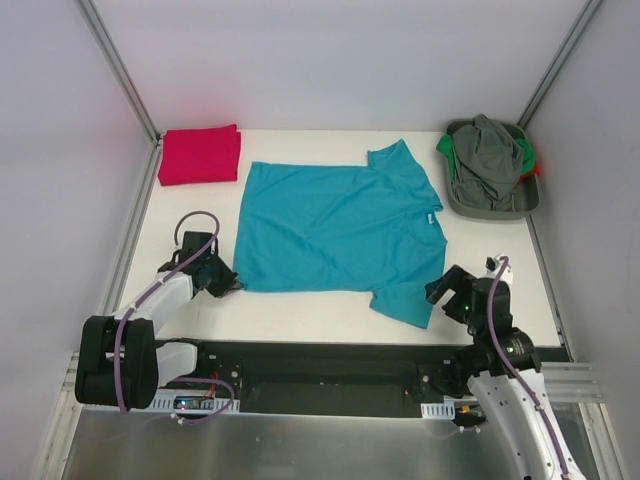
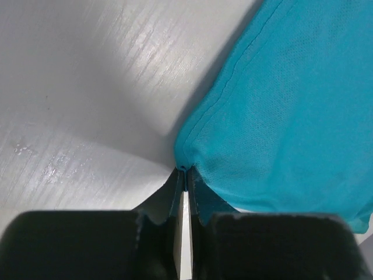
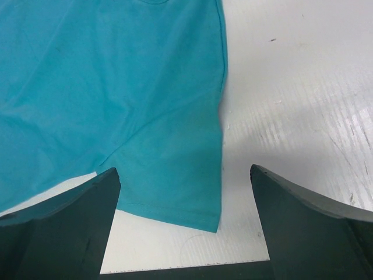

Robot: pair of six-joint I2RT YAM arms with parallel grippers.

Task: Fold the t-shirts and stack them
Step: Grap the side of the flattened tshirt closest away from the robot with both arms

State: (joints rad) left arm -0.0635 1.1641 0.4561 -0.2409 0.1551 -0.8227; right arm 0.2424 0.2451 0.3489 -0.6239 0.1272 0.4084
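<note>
Lying flat, teal t-shirt (image 1: 330,225) shows small white label (image 1: 429,215), unreadable.

Tabletop (image 1: 300,312): a white, flat surface, finely scratched; streaks of glare are seen on it in both wrist views (image 2: 87,87) (image 3: 291,87).
Back wall (image 1: 330,60): plain and pale grey, set along the far edge.
Left wall (image 1: 60,150): the same pale panel, set along the left edge.
Right wall (image 1: 600,200): a matching panel along the right edge.
Left strut (image 1: 121,70): a metal bar, seen rising from the far left corner.
Right strut (image 1: 562,60): a like bar at the far right corner.
Black rail (image 1: 330,360): laid along the near edge.
Metal plate (image 1: 330,445): brushed and dull, placed before the rail.
Light: soft and even; only faint shadows are cast.
</note>
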